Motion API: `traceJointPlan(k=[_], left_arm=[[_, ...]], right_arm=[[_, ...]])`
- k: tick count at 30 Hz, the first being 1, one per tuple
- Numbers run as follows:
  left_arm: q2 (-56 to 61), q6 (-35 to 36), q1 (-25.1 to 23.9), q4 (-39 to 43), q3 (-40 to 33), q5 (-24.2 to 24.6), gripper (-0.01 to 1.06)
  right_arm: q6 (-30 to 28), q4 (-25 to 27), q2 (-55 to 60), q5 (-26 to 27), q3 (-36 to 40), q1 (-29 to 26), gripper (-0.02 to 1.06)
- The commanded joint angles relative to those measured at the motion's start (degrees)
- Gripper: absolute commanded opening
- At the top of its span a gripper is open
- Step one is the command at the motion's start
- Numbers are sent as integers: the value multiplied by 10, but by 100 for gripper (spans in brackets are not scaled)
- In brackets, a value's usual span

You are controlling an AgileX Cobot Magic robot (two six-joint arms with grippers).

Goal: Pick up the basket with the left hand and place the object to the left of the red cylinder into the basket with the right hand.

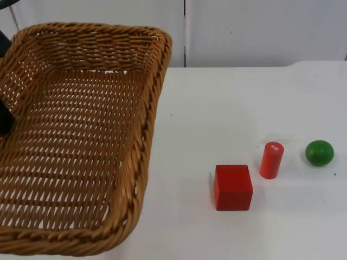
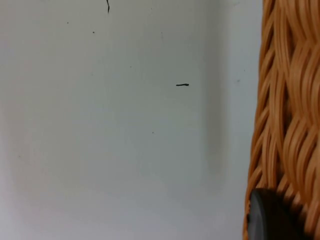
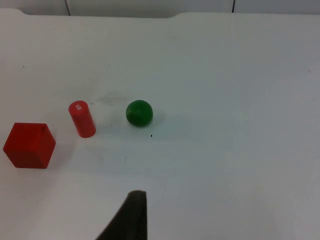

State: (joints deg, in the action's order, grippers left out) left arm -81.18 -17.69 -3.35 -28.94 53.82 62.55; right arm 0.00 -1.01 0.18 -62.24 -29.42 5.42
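White table top (image 1: 217,103) runs back to the grey partition wall (image 1: 260,30), and the wicker basket (image 1: 76,135) hangs large above its left side, its woven rim (image 2: 285,115) pinched by the left gripper (image 2: 272,217). Landmark: the red cylinder (image 1: 271,160), standing upright. Just left of it sits the red cube (image 1: 233,187); right of it, the green ball (image 1: 319,153). Right gripper (image 3: 127,220) hovers well short of the cylinder — fingers, cannot tell.

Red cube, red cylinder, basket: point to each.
red cube (image 1: 233,187): top view, its top face.
red cylinder (image 1: 271,160): top view, its side.
basket (image 1: 154,92): top view, its right rim.
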Motion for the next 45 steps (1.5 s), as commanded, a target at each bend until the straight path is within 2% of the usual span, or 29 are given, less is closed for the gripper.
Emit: traceJointPlan(k=[1,11,33,36,41,45], left_arm=[[9,-4,-1,-21,1,1,0],[9,-4,-1,-32,1,-18,0],[9,-5,-1,-50,1,-12,0],[9,-9,-1,-50,1,-10,0],[9,-14,-1,-51,1,-10,0],[9,-32,-1,-67,1,-6,0]], right_arm=[[0,1,-2,4,-1,0,105],[0,3,-2,4,-1,0,105],[-10,10,-2,11,-6,0,105],[-10,10,15,41,-20,0,105],[-10,10,130,112,-68,0,105],[-11,10,215,141,-98,0,105]])
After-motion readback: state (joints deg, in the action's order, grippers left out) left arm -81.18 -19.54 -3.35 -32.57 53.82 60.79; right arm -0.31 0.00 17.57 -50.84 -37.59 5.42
